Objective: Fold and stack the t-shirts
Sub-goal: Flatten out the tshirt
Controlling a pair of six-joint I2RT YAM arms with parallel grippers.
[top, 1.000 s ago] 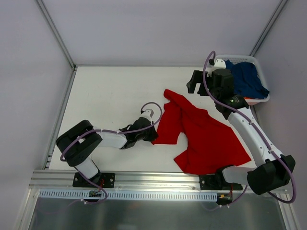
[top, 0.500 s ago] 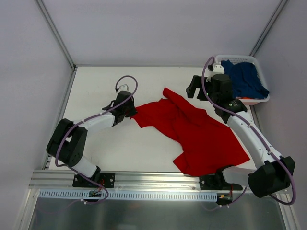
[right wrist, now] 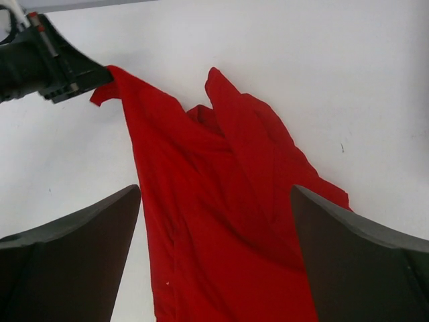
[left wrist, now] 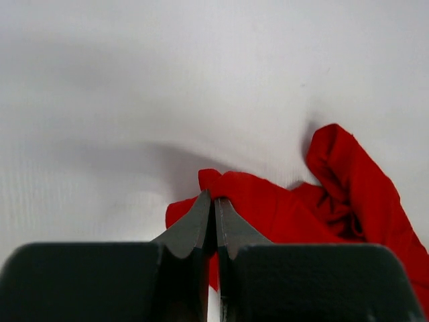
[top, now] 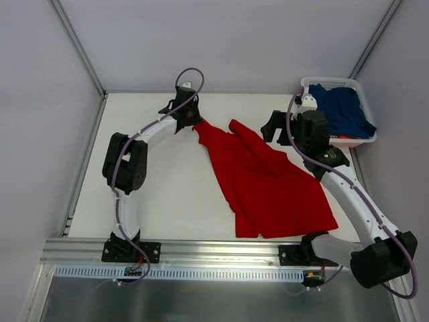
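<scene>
1. T-shirts first: the red t-shirt (top: 268,188) lies on the white counter (top: 161,194). One corner is clamped in the left jaws, which are pressed together on it.
2. From those closed tips the cloth runs in a short fold. It then widens into a broad sheet that reaches under and past the right jaws.
3. The white basket (top: 328,80) sits just behind the right jaws, on their outer side. The navy t-shirt (top: 342,111) is heaped inside it and bulges above the rim.
4. The right jaws stand wide apart with nothing between them, and hang above the red t-shirt's upper edge. In the right wrist view, red cloth fills the space below the gap.
5. The right arm (top: 348,194) covers part of the basket's near wall and a corner of the navy t-shirt.
6. I cannot tell whether the left jaws hold a sleeve or a hem. Beyond their tips the left wrist view shows a broad spread of bunched red cloth.
7. The red t-shirt's layers overlap near the middle, so its full outline is hard to read.
8. Both t-shirts are soft, matte cloth with loose creases. The counter is smooth and plain, and the basket looks like rigid plastic.
</scene>
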